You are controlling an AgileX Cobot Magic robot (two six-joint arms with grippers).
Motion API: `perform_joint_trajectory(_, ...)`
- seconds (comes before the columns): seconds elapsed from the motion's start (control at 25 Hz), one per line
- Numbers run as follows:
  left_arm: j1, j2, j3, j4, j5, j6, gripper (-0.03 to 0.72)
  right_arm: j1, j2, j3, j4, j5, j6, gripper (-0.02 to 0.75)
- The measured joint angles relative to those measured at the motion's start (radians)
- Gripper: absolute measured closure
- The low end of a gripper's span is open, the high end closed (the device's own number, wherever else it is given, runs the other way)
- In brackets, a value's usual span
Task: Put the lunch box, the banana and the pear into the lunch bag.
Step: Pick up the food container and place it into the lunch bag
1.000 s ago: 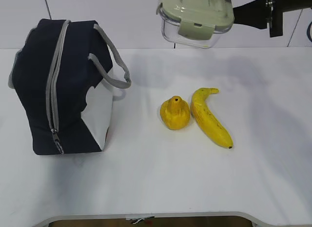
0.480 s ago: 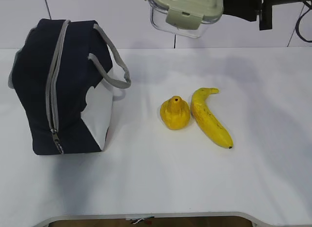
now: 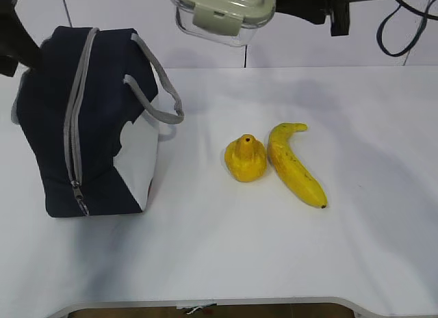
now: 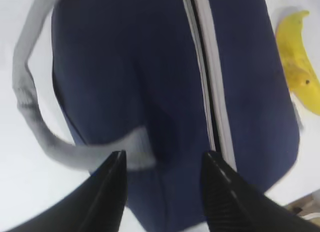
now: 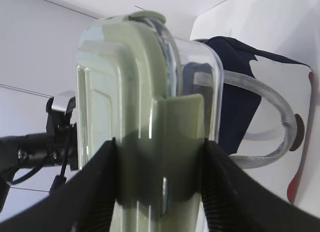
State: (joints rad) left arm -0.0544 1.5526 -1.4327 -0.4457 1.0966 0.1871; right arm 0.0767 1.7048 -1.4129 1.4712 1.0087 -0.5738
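The lunch box (image 3: 220, 11), clear with a sage-green lid, hangs in the air at the top of the exterior view, right of the lunch bag (image 3: 89, 126). My right gripper (image 5: 159, 142) is shut on the lunch box (image 5: 145, 92), one finger on each side. The navy bag stands on the table at the left, and its grey zipper (image 3: 71, 137) runs over the top and down the front. My left gripper (image 4: 165, 154) is open just above the bag (image 4: 150, 67) with nothing between its fingers. The pear (image 3: 246, 157) and the banana (image 3: 294, 164) lie side by side mid-table.
A grey webbing handle (image 3: 154, 92) droops off the bag's right side toward the pear. The white table (image 3: 219, 256) ends at a front edge at the bottom of the exterior view. A pale wall stands behind it.
My right gripper has carried the lunch box to the left, toward the bag. My left arm has come into the exterior view at the upper left. Pear and banana have not moved.
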Motion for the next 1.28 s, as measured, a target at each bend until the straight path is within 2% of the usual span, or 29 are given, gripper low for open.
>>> perform_joint_trajectory(0.24,0.0,0.116,-0.09,-0.002,0.007,0.004,0.326,0.073,0.0,0.0,0.021,-0.071,-0.012,0.365)
perform_joint_trajectory(0.32,0.0,0.147,-0.095,-0.002,0.034,0.005,0.36,0.097,0.002,0.0,0.048,-0.088,-0.022,0.365)
perform_joint_trajectory(0.4,0.0,0.165,-0.095,-0.002,0.052,0.012,0.452,0.122,0.014,0.0,0.083,-0.095,-0.036,0.365)
perform_joint_trajectory(0.52,0.0,0.169,-0.097,-0.007,0.061,0.045,0.626,0.157,0.044,0.0,0.124,-0.1,-0.046,0.365)
perform_joint_trajectory(0.56,0.0,0.169,-0.097,-0.013,0.063,0.056,0.655,0.164,0.057,0.0,0.131,-0.102,-0.046,0.365)
perform_joint_trajectory(0.88,0.0,0.147,-0.097,-0.084,0.073,0.095,0.672,0.187,0.133,0.0,0.248,-0.11,-0.061,0.365)
perform_joint_trajectory(1.0,0.0,0.135,-0.097,-0.112,0.075,0.107,0.672,0.198,0.142,0.0,0.258,-0.128,-0.083,0.365)
perform_joint_trajectory(1.28,0.0,0.108,-0.097,-0.252,0.077,0.189,0.673,0.202,0.155,-0.002,0.259,-0.178,-0.136,0.365)
